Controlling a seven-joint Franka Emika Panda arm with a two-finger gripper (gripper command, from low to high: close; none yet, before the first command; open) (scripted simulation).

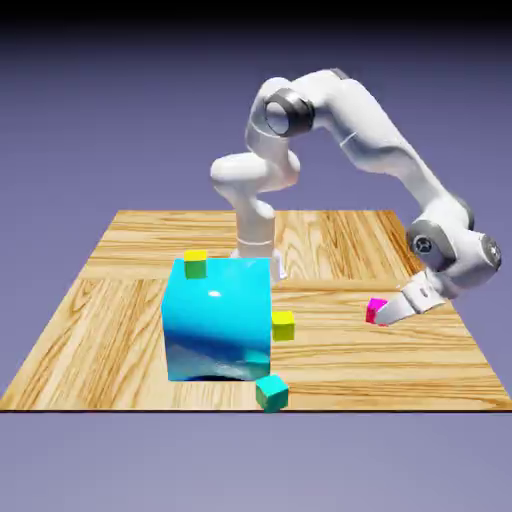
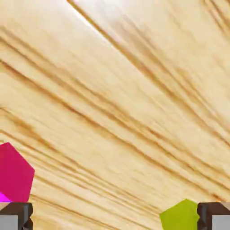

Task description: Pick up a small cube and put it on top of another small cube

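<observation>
The tiny magenta cube (image 1: 375, 309) sits on the wooden table (image 1: 120, 330) at the exterior view's right. My gripper (image 1: 388, 316) is tilted low over the table right beside it, on its right. In the hand view the magenta cube (image 2: 14, 173) shows just above the left fingertip (image 2: 15, 216), not between the fingers. The gripper (image 2: 115, 219) is open, its tips wide apart with only wood between them. The tiny all-yellow cube (image 1: 283, 325) rests against the right face of the big cyan cube (image 1: 219, 318). A yellow-green shape (image 2: 179, 216) shows by the right fingertip (image 2: 214, 216); I cannot tell what it is.
A small teal cube (image 1: 271, 393) lies near the table's front edge, below the cyan cube. A yellow-topped cube with green sides (image 1: 195, 263) stands on the cyan cube's upper left corner. The robot's base (image 1: 255, 240) rises behind the cyan cube.
</observation>
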